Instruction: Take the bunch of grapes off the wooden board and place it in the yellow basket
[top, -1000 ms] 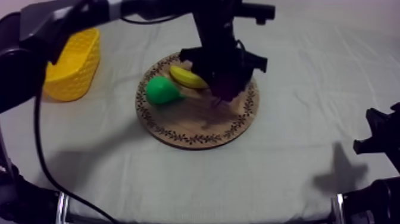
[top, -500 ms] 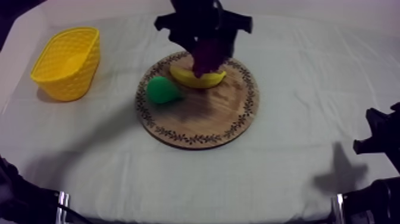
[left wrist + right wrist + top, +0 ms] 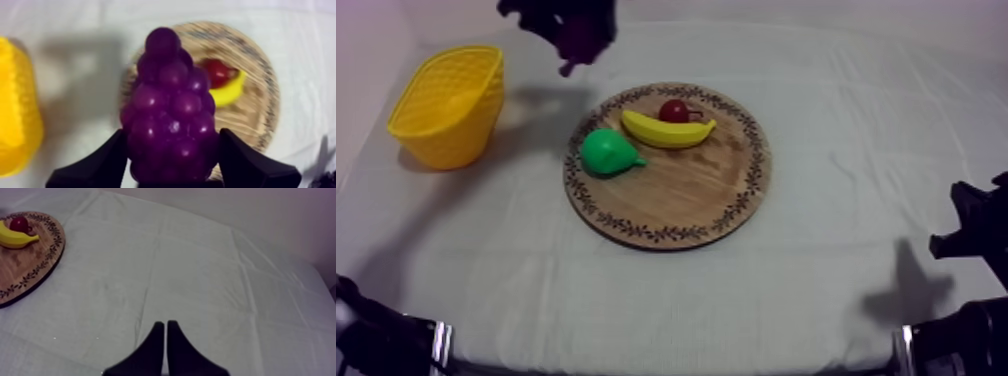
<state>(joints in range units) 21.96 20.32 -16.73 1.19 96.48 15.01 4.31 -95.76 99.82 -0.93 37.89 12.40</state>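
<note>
here, the left gripper (image 3: pixel 171 134) had its two black fingers pinched on the broad end of the bunch of grapes (image 3: pixel 170 95). the bunch hung in the air, clear of the round wooden board (image 3: pixel 676 200). it was over bare cloth near the table's (image 3: pixel 816 150) far edge, between the board's far-left rim and the yellow basket (image 3: pixel 461 135).

the step in hand looked to be the carry: the fruit was off the board but not yet over the basket, which stood at the table's far left corner. the next move called for a run toward that corner until the bunch was above the basket's open mouth. then a short drop and a spreading of the fingers would finish it.

on the board lay a banana (image 3: pixel 666 130) and a small red fruit (image 3: pixel 674 108) touching it, both near the far edge, and a pear (image 3: pixel 608 153) at the left edge. none stood in the path. only the basket's nearer rim had to be cleared.

the right gripper (image 3: pixel 163 324), fingers pressed together in a narrow wedge, sat over bare cloth at the table's right side, well apart from the board.
</note>
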